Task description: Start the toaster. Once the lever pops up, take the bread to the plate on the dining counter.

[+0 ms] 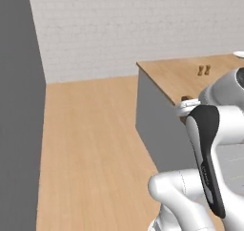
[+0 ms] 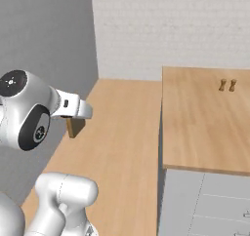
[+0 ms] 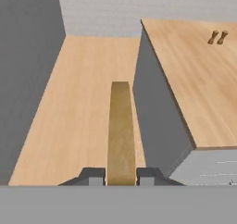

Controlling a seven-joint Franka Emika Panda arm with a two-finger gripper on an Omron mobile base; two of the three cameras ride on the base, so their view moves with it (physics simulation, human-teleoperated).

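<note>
The bread (image 3: 121, 126), a thin tan-brown slice, is seen edge-on in the hand view, standing between my two finger tips. My gripper (image 3: 121, 174) is shut on it. In the right base view the gripper (image 2: 73, 119) hangs over the wood floor, left of the dining counter (image 2: 200, 118), with the bread (image 2: 72, 128) sticking down from it. The slice (image 1: 187, 99) also peeks out beside my arm near the dining counter (image 1: 167, 77) corner. The toaster is out of view. A white sliver (image 1: 239, 54) shows at the counter's far right; I cannot tell whether it is the plate.
Two small brown shakers (image 2: 227, 85) stand far back on the counter. Its grey side wall (image 3: 155, 121) drops to the wood floor (image 3: 78, 107). A tall grey wall (image 1: 19, 106) bounds the left, a white brick wall (image 2: 171, 30) the back. Grey drawer fronts (image 2: 210, 206) face me.
</note>
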